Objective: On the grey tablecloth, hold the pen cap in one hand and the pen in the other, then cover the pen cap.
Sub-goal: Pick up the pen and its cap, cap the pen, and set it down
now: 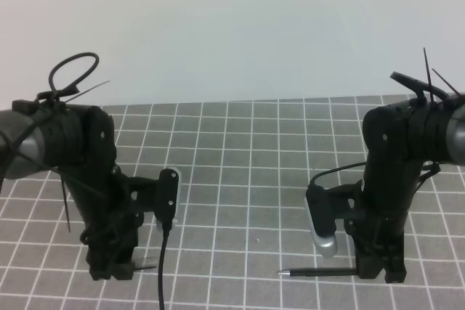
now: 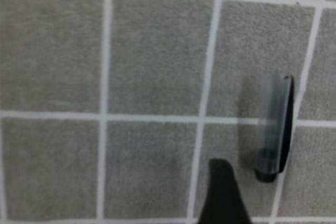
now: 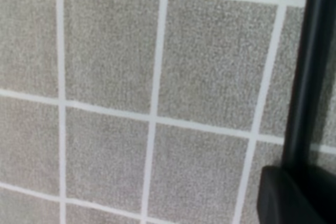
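The grey tablecloth spans the table. The pen cap lies flat on it; in the high view it pokes out to the right of my left gripper as a short dark stub. That gripper is down at the cloth, and one fingertip stands just left of the cap, apart from it. The pen lies flat with its silvery tip pointing left. My right gripper is down on the pen's right end, and a finger presses against the pen.
Each arm carries a wrist camera block above the cloth, one on the left and one on the right. A black cable hangs down beside the left gripper. A plain pale wall rises behind the table.
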Robot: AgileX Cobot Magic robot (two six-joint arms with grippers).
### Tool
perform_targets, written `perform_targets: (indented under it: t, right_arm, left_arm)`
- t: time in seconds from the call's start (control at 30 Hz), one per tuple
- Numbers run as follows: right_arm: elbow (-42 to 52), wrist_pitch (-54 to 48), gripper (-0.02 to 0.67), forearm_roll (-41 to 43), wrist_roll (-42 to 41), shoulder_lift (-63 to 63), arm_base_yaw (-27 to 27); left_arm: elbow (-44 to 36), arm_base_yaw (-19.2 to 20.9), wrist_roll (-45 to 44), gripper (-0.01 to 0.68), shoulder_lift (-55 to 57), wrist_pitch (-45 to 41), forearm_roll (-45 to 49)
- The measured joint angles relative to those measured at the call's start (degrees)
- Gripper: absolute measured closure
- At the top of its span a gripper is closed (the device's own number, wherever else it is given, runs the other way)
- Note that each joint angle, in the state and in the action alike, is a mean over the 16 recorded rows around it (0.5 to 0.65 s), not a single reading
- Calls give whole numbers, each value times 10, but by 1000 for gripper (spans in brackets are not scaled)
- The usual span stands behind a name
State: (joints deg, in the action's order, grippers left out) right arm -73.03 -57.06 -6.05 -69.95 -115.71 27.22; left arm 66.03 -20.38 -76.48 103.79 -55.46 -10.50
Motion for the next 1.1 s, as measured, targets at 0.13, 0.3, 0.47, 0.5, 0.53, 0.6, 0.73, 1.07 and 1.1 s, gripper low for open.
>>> perform_targets:
  t: [0.13,0.3,0.47,0.5,0.53,0.6,0.73,1.07,1.1]
  right_arm:
    - [0,1,652,2,0,0,0]
    - [0,2,652,3,0,0,0]
    - [0,3,652,5,0,0,0]
    - [0,2,652,5,0,0,0]
    - [0,2,652,5,0,0,0]
    - [0,2,652,5,0,0,0]
    - [-4,-5,652,5,5,0,0]
    - [-63,-80,652,-4,63,1,0]
    - [-74,-91,652,-8,72,1,0]
  left_arm:
    - [0,0,-6,283,8,-3,-2]
    - [0,0,-12,330,14,-2,-4]
    - [0,0,-20,436,18,-2,-8]
    - [0,0,-22,460,18,-3,-9]
    - [0,0,-23,483,19,-3,-9]
    - [0,0,-25,530,20,-3,-9]
    - [0,0,-29,616,21,-2,-7]
    - [1,0,-31,672,-5,19,4]
    - [1,0,-32,672,-11,22,6]
